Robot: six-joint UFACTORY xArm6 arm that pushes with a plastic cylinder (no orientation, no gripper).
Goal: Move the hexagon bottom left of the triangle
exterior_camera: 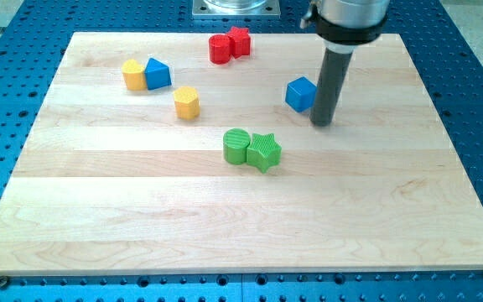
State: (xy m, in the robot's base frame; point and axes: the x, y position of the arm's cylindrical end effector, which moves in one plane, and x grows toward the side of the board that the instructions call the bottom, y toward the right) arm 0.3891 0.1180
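Observation:
The yellow hexagon (187,102) lies on the wooden board (124,218), left of centre. The blue triangle (158,74) sits up and to the left of it, touching a second yellow block (133,74) on its left side. So the hexagon stands below and to the right of the triangle, a short gap apart. My tip (321,122) rests on the board at the view's right of centre, just right of and slightly below a blue cube (301,93). It is far to the right of the hexagon and the triangle.
A green cylinder (236,145) and a green star (264,152) touch each other near the board's centre. Two red blocks, a rounded one (219,49) and a star (239,39), touch at the view's top. The board lies on a blue perforated table (476,67).

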